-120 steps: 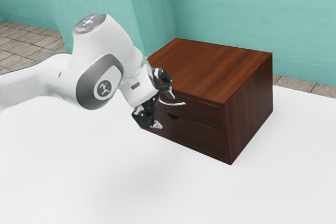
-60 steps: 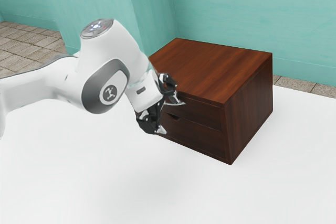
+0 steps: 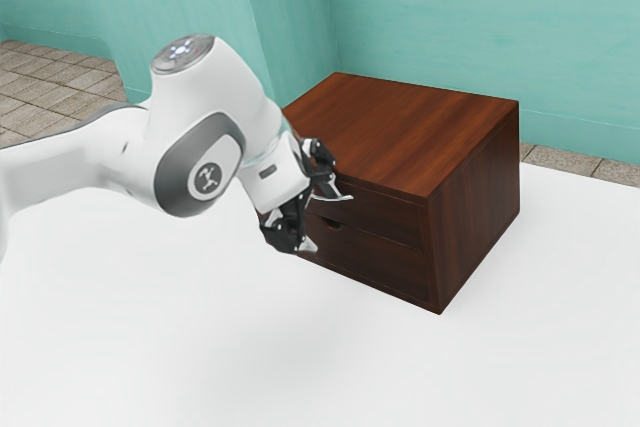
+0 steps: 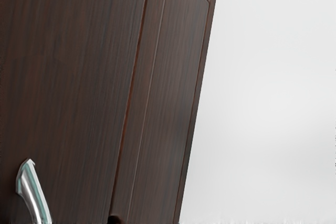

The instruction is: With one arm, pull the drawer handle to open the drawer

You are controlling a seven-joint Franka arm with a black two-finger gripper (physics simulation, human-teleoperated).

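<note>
A dark wooden cabinet (image 3: 400, 137) with two drawers stands on the white table. The upper drawer (image 3: 385, 209) carries a curved silver handle (image 3: 338, 195), and its front sits flush with the cabinet. My gripper (image 3: 319, 203) is pressed up to that drawer front at the handle's end toward the exterior view's left. It is open, one finger above the handle and one below. In the wrist view the handle (image 4: 30, 192) shows close under my hand against the dark drawer fronts (image 4: 79, 87).
The white table (image 3: 200, 347) spreads wide in front of and beside the cabinet. Teal walls stand behind the cabinet, and a tiled floor (image 3: 50, 77) lies past the table at the exterior view's left.
My hand moved a little toward the exterior view's right, closing in on the drawer front and handle, then stayed nearly still. The drawer front looks unmoved.
</note>
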